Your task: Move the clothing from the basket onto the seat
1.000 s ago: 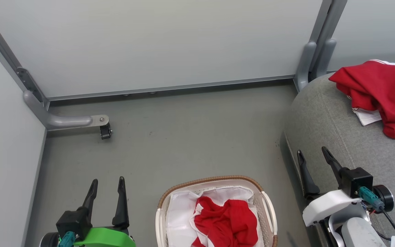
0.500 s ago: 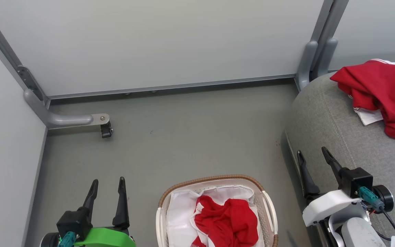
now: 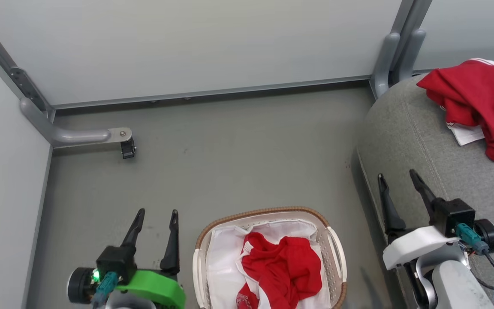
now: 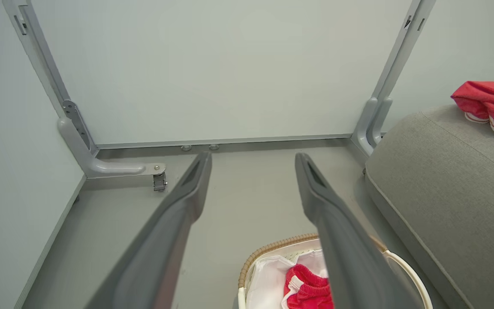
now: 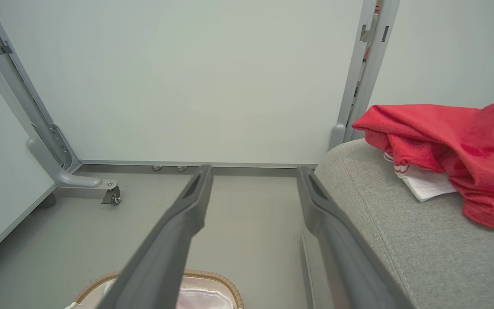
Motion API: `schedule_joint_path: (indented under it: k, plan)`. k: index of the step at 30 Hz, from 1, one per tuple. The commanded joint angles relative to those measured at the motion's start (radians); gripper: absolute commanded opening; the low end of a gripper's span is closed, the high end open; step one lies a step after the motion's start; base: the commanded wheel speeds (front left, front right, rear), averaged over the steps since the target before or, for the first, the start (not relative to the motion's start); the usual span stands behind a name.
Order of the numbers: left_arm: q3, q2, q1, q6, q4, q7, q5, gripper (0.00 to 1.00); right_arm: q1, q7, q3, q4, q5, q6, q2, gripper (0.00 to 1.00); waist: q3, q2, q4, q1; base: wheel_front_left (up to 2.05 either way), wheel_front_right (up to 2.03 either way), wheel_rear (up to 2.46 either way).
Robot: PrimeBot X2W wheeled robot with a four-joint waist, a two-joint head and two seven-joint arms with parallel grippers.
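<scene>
A crumpled red garment (image 3: 283,268) lies in the cream basket (image 3: 335,257) on its white liner, at the bottom centre of the head view; it also peeks out in the left wrist view, red garment (image 4: 309,289) inside the basket (image 4: 272,249). A second red garment (image 3: 483,101) with white trim rests on the grey seat (image 3: 405,137) at the right, garment (image 5: 444,146) on the seat (image 5: 401,240). My left gripper (image 3: 157,212) stands open just left of the basket, holding nothing. My right gripper (image 3: 397,175) is open and empty over the seat's left edge.
Grey floor (image 3: 238,163) stretches from the basket to pale partition walls. A metal foot with a castor (image 3: 127,148) juts out at the left, and a grey post base (image 3: 386,60) stands by the seat's far corner. The basket's rim (image 5: 212,277) shows low in the right wrist view.
The head camera has tilted, shifting the scene upward. My left gripper has moved right, closer to the basket. The right gripper sits at the same height. Both garments lie as before.
</scene>
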Motion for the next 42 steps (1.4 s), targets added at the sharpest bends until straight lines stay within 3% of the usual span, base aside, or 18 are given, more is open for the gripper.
schedule_joint_path:
  k: [1, 8, 23, 31, 42]
  plan:
    - [-0.014, 0.0, -0.032, -0.008, 0.013, 0.001, 0.012, 1.0, -0.015, -0.002, -0.01, -0.01, -0.011, -0.001, -0.004, 1.0, 0.037, 0.0103, -0.003, 0.0, 0.0, 0.0, 0.0]
    - [-0.154, 0.001, -0.211, -0.03, 0.15, 0.001, 0.028, 1.0, -0.099, -0.002, -0.056, -0.063, -0.053, -0.001, -0.004, 1.0, 0.183, 0.0103, -0.018, 0.0, 0.0, 0.0, 0.0]
    - [-0.545, 0.003, -0.559, -0.044, 0.577, 0.03, -0.081, 1.0, -0.323, -0.002, -0.059, -0.189, -0.071, -0.001, -0.004, 1.0, 0.522, 0.0103, -0.125, 0.0, 0.0, 0.0, 0.0]
    - [-0.651, 0.003, -0.639, -0.044, 0.678, 0.074, -0.175, 1.0, -0.401, -0.002, -0.047, -0.235, -0.046, -0.001, -0.003, 1.0, 0.665, 0.0103, -0.174, 0.0, 0.0, 0.0, 0.0]
    - [-0.79, 0.003, -0.689, -0.044, 0.731, 0.157, -0.328, 1.0, -0.447, -0.002, -0.032, -0.25, -0.014, -0.001, -0.004, 1.0, 0.761, 0.0103, -0.202, 0.0, 0.0, 0.0, 0.0]
